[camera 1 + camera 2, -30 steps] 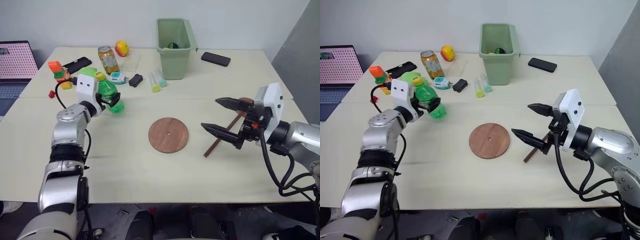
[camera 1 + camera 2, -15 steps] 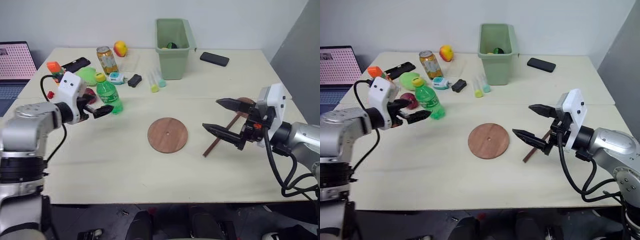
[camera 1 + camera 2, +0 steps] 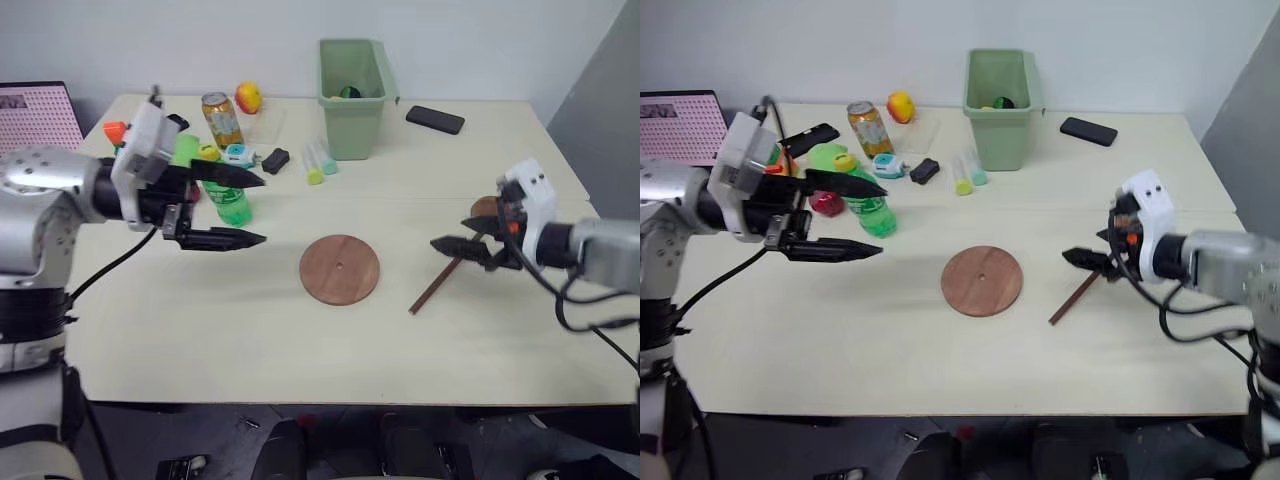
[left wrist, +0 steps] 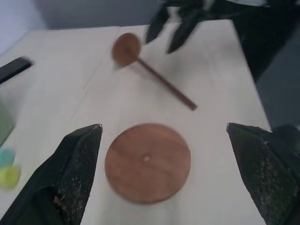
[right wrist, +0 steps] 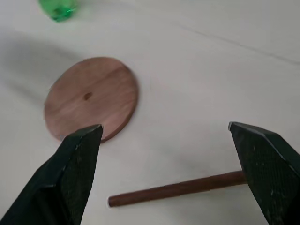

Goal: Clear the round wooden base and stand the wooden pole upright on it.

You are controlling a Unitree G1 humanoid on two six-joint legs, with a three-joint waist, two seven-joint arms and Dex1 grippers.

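Left gripper [image 3: 238,208] and right gripper [image 3: 468,235] raised, jaws wide apart

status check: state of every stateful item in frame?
round wooden base: flat on table, top bare
wooden pole: lying flat, not held
left gripper: open, empty
right gripper: open, over the pole
green bottle: upright, capped
can: upright
laptop: screen on

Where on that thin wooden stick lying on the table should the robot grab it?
Probably mid-shaft on the wooden pole, coming from above with fingers straddling it. It lies flat, its disc end toward the right end effector, which hangs open close by. The round wooden base sits apart, already bare.
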